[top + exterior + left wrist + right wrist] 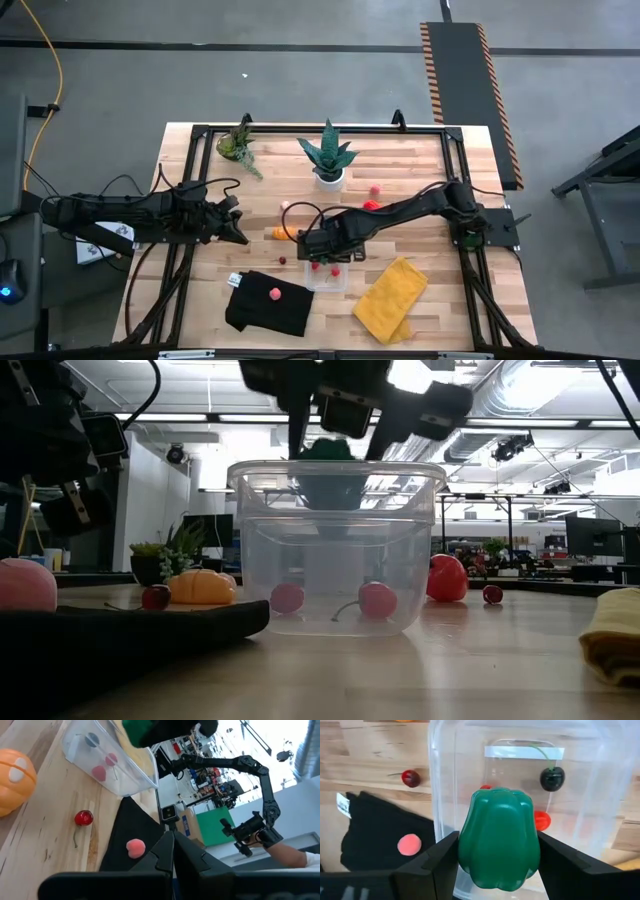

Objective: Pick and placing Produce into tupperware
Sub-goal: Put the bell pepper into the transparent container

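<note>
My right gripper [498, 851] hangs over the clear tupperware [326, 273], shut on a green toy pepper [498, 836]. In the low view the pepper [326, 450] sits just above the tupperware's rim [336, 472]. Small red and pink produce [377, 600] and a dark cherry [552, 778] lie on the tupperware's floor. An orange fruit [283, 233], a cherry [282, 261] and red pieces [372, 205] rest on the table. A pink fruit [274, 294] lies on the black cloth [268, 306]. My left gripper [238, 228] waits shut, left of the orange fruit. My right gripper pinches the green pepper by its two opposite sides [466, 845], one finger [437, 859] on each. The fingers come from above, pointing down. The pepper is lifted clear, over the tupperware's open top.
A yellow cloth [391, 299] lies right of the tupperware, the black cloth to its left. Two potted green plants [328, 158] [238, 144] stand near the far edge. The orange fruit lies between the plants and the tupperware.
</note>
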`<control>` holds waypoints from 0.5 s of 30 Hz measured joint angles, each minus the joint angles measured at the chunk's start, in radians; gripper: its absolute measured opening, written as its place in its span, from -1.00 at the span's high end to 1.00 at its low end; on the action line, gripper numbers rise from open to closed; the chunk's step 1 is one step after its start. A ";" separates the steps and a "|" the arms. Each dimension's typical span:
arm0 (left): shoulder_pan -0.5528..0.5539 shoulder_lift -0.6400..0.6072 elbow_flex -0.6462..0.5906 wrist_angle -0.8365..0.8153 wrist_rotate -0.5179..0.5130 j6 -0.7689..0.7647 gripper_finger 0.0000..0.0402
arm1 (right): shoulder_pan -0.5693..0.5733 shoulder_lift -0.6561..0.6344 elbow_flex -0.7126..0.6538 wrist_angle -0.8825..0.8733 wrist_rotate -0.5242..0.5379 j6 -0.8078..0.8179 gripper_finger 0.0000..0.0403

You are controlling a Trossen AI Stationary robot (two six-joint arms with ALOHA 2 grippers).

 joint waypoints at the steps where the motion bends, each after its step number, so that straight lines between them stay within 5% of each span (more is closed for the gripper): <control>1: 0.000 0.000 0.000 0.000 0.002 0.001 1.00 | 0.000 0.007 0.000 0.000 -0.006 0.000 -0.06; 15: 0.000 0.000 0.000 0.000 0.009 0.013 1.00 | -0.007 0.040 0.000 -0.012 -0.011 0.015 -0.06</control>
